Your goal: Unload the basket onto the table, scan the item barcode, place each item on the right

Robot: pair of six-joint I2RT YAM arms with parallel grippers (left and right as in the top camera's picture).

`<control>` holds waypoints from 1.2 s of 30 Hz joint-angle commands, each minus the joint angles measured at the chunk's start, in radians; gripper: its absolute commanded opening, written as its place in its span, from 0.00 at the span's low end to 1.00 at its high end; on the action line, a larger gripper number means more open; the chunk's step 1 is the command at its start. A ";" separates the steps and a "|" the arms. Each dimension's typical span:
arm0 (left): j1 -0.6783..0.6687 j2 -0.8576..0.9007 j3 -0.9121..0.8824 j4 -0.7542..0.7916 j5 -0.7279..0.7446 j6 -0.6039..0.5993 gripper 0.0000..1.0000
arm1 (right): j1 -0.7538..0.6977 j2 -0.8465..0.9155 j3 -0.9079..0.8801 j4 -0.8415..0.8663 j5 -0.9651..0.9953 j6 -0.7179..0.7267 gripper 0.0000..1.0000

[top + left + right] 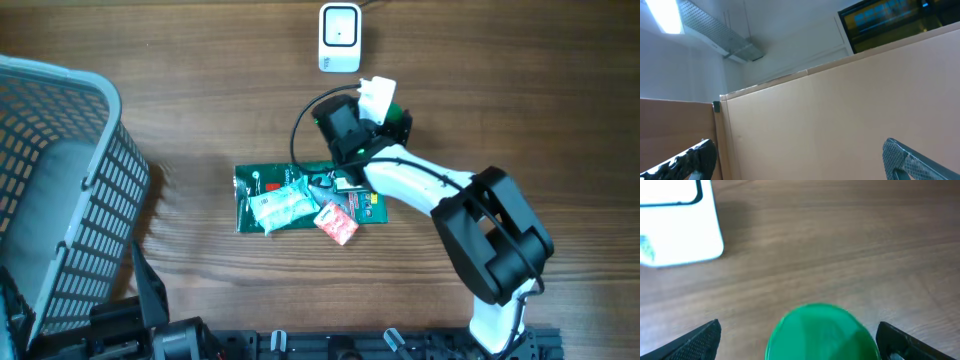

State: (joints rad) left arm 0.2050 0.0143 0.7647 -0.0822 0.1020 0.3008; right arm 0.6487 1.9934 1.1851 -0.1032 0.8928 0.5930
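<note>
We've got the right gripper (797, 339) wide open w/ the green item (821, 330) btwn its fingers. There's a gap on the left side, so we don't call it held. The scanner (340, 38) sits just ahead on the table (840, 240). No barcode visible to us. Best bet imo: close square on the item, turn its label twd the scanner face, hold steady. The left gripper (800, 162) is open too, empty, aimed upward.
</note>
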 commanded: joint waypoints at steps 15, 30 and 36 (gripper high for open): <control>0.007 -0.010 -0.004 0.002 -0.010 0.005 1.00 | -0.319 -0.398 0.082 -0.551 -1.036 -0.521 1.00; 0.007 -0.010 -0.013 -0.021 -0.010 0.005 1.00 | -0.356 -0.057 0.142 -0.352 -1.093 -0.797 0.96; 0.007 -0.010 -0.014 -0.027 -0.010 0.005 1.00 | -0.357 -0.058 0.143 -0.365 -0.858 -0.560 0.67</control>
State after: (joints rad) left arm 0.2050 0.0143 0.7582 -0.1097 0.1024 0.3008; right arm 0.2916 1.9255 1.3113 -0.4587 -0.0807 -0.0917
